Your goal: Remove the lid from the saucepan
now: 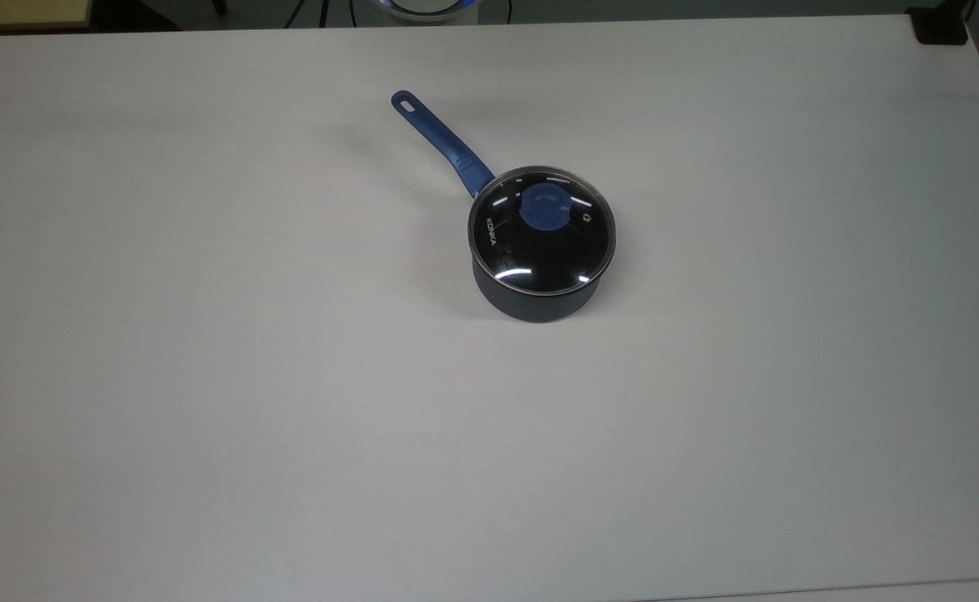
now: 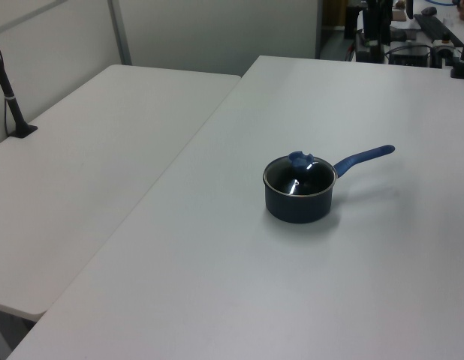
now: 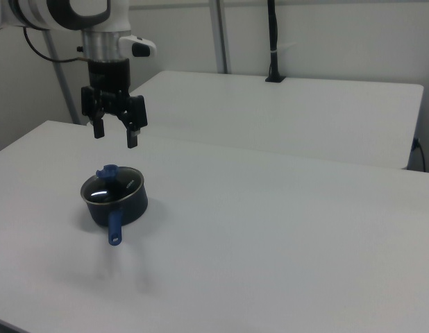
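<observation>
The saucepan (image 1: 539,297) stands near the middle of the white table (image 1: 205,376), its long blue handle (image 1: 443,144) pointing to the top view's upper left. The glass lid (image 1: 512,247) with a blue knob (image 1: 545,206) sits flat on the saucepan. The saucepan (image 2: 296,206) with its lid (image 2: 299,177) also appears in the left view, and the saucepan (image 3: 114,202) in the right view. In the right view my gripper (image 3: 115,134) hangs open in the air above and a little behind the lid (image 3: 112,182), not touching it, fingers pointing down.
A second white table (image 2: 97,150) adjoins on the left view's left, with a black post (image 2: 10,97) clamped at its edge. Equipment and cables (image 2: 412,30) stand beyond the table's far end. A black clamp (image 1: 940,25) sits at the top view's upper right corner.
</observation>
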